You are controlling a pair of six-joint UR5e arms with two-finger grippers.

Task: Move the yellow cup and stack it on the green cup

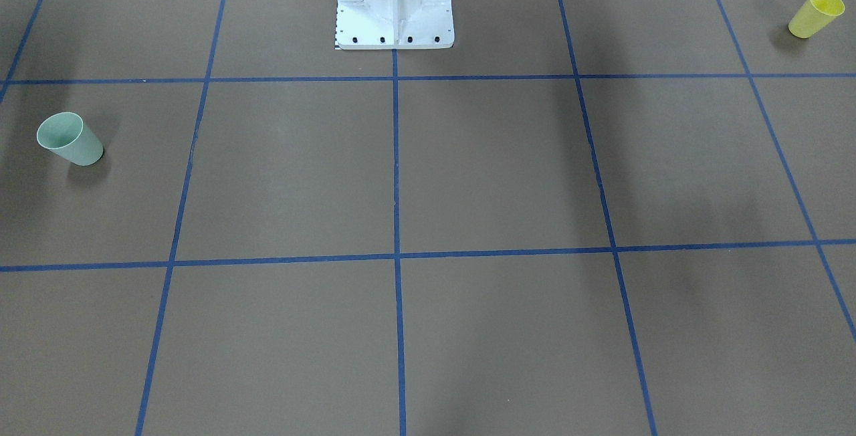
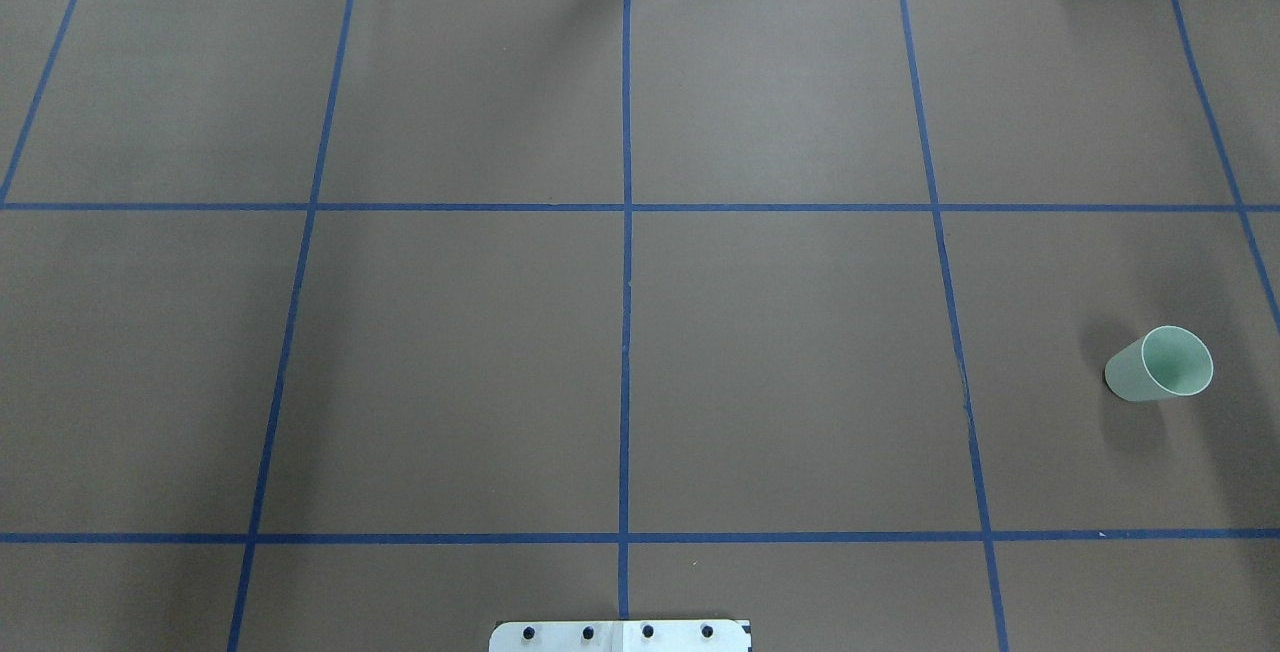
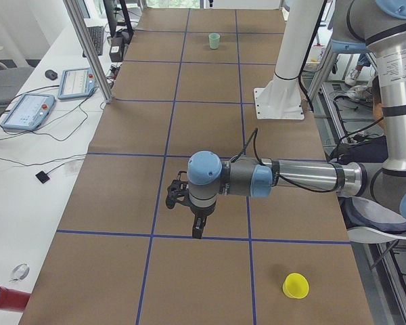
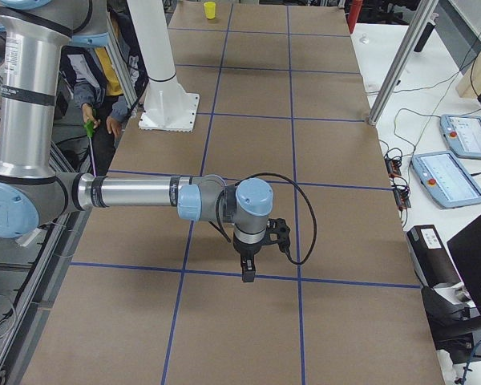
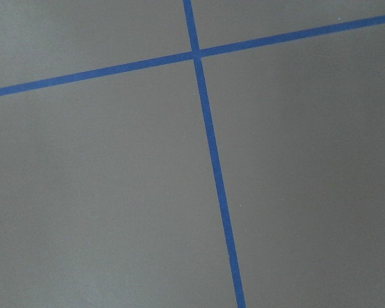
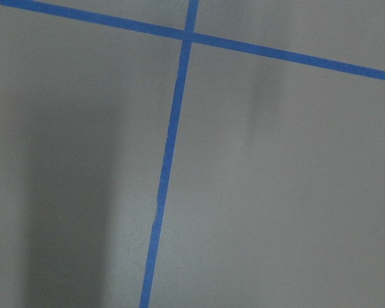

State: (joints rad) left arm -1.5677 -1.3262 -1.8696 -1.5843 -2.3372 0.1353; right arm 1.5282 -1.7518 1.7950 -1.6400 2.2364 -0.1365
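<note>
Here, your yellow cup stands at the left end of the surface, the green cup well apart at its right. The left gripper and right gripper hang above; their opening cannot be told.

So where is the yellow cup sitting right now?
The yellow cup stands at the top right of the front-facing view, on the robot's left end of the table, far from the green cup at the other end.
</note>
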